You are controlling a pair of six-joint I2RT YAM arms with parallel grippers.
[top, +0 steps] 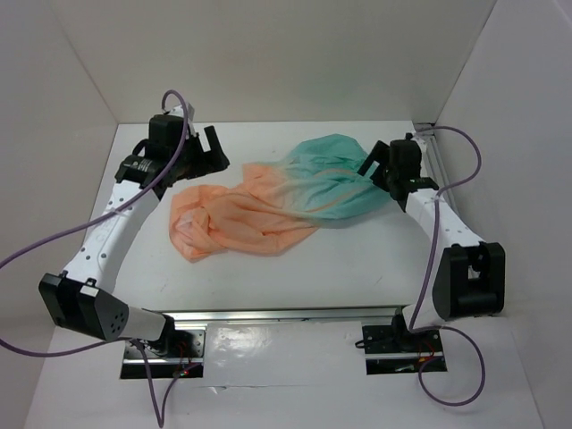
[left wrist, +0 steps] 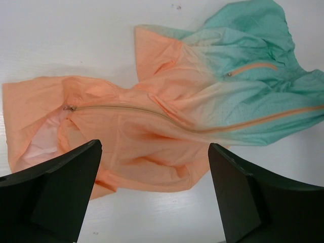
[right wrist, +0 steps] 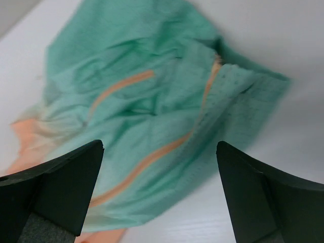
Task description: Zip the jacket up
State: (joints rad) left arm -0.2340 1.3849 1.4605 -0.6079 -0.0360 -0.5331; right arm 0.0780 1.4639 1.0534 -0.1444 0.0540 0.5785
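The jacket (top: pixel 277 201) lies crumpled on the white table (top: pixel 295 277), its peach-orange end to the left and its teal end to the right. In the left wrist view the jacket (left wrist: pixel 167 121) shows a long zip line with a small metal slider (left wrist: pixel 71 108) at the orange end. My left gripper (top: pixel 213 146) hangs open above the jacket's far left side, and nothing sits between its fingers (left wrist: pixel 61 187). My right gripper (top: pixel 372 166) is open too, over the teal end (right wrist: pixel 142 101), with orange seam lines below it.
White enclosure walls stand on the left, back and right. A metal rail (top: pixel 286 315) runs along the near edge by the arm bases. Another rail (top: pixel 436 147) runs along the right wall. Purple cables (top: pixel 54 241) loop off both arms.
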